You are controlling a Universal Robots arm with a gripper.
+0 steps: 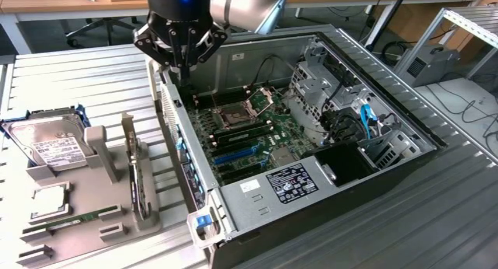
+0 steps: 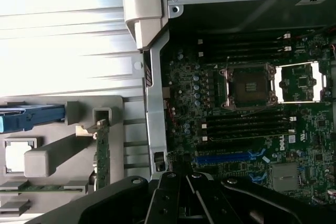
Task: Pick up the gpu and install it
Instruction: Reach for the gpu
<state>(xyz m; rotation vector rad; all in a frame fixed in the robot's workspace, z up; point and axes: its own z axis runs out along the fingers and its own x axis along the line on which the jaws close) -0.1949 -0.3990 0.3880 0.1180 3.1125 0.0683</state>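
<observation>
Gripper (image 1: 185, 65) is hanging shut, pinching nothing, over the open computer case (image 1: 350, 216) at its corner toward the exterior view's left. I am seeing the gpu (image 1: 134, 181) standing on edge in the grey tray (image 1: 86, 222) on the bench, along the tray's case-side edge, well apart from the gripper.

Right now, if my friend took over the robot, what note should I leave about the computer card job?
Gripper: the black robot gripper is shut and holds nothing, above the open black computer case.
Card: the thin dark gpu card with a silvery bracket stands upright in the grey holder tray beside the case.
Done: nothing yet.
Left: picking up the card and installing it.
</observation>
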